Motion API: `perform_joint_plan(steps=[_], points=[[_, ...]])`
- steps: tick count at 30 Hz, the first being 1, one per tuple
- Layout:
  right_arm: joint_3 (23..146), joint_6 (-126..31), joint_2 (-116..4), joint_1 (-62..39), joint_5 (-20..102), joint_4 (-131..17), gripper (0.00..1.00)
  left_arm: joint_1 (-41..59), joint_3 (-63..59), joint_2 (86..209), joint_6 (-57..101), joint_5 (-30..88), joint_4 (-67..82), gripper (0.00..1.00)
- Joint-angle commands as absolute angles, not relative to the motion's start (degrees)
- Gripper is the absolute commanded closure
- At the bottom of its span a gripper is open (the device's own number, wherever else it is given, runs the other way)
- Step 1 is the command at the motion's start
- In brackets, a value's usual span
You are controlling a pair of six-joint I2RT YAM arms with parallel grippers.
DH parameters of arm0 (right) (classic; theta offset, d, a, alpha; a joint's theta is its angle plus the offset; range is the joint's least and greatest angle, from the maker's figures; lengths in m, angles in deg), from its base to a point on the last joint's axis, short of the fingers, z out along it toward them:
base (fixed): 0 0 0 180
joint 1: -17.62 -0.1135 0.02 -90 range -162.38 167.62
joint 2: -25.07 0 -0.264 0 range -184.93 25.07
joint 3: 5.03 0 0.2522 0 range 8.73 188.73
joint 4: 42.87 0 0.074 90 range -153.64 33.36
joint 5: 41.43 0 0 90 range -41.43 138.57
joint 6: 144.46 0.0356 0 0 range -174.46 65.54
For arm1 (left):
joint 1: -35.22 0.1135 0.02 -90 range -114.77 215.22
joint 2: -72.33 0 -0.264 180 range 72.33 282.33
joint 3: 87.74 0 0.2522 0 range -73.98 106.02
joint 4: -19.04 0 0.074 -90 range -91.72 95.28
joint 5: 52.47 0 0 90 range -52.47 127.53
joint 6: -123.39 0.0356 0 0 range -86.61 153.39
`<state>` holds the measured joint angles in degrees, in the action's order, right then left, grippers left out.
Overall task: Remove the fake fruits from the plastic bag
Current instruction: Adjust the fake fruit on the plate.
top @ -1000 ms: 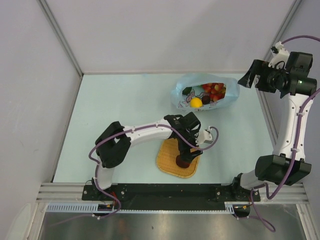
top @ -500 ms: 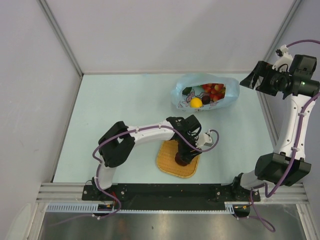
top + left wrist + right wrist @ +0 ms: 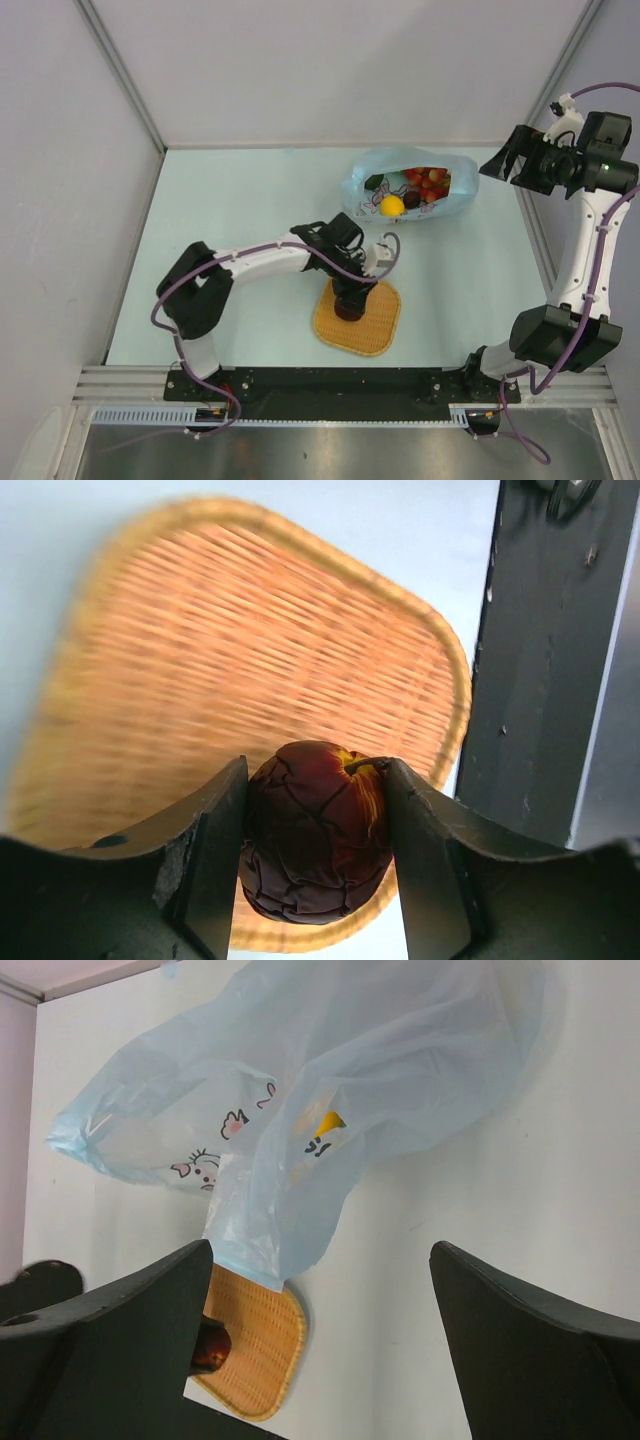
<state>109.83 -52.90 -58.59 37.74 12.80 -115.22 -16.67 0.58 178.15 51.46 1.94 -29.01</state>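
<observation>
Left claw (image 3: 315, 776) closed on a dark plum (image 3: 316, 845), a jaw pressed to each side. It is low over the middle of the woven tray (image 3: 250, 650). Cannot tell whether the plum rests on the weave or hangs just above it; the tray is blurred in the wrist view. No other fruit shows on the tray from above. Plastic bag (image 3: 455, 195) lies on the worktop (image 3: 230, 200) toward the far right, well apart from the tray, mouth facing the arms. Lemon (image 3: 392, 205) and red berries (image 3: 430, 182) lie inside it, plus whatever the folds hide. Right claw (image 3: 320, 1248) spread wide, empty, up in the air beside the bag's right end. Judgement: early stage. One fruit out, or nearly; most of the bag left to empty.
</observation>
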Motion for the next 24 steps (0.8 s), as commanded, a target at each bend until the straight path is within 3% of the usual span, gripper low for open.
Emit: perform_joint_plan(steps=[1, 12, 20, 23, 24], points=[[110.0, -54.2, -56.1, 37.0, 13.6, -115.8, 0.05, -11.6, -6.0, 168.0, 47.0, -6.2, -12.1, 0.80], [107.2, -52.7, -53.9, 31.1, 19.0, -112.1, 0.05, -6.1, -17.5, 169.7, 25.6, -2.6, 19.5, 0.80], [108.6, -56.2, -55.0, 25.4, 22.9, -112.9, 0.04, -2.9, -19.9, 170.0, 23.0, -2.8, 20.1, 0.78], [108.8, -56.0, -55.7, 24.5, 22.9, -111.9, 0.04, -2.7, -19.9, 170.3, 23.4, -2.7, 18.2, 0.72], [108.9, -56.0, -56.3, 24.3, 22.9, -111.7, 0.04, -2.7, -19.8, 170.8, 23.5, -2.8, 17.8, 0.63]])
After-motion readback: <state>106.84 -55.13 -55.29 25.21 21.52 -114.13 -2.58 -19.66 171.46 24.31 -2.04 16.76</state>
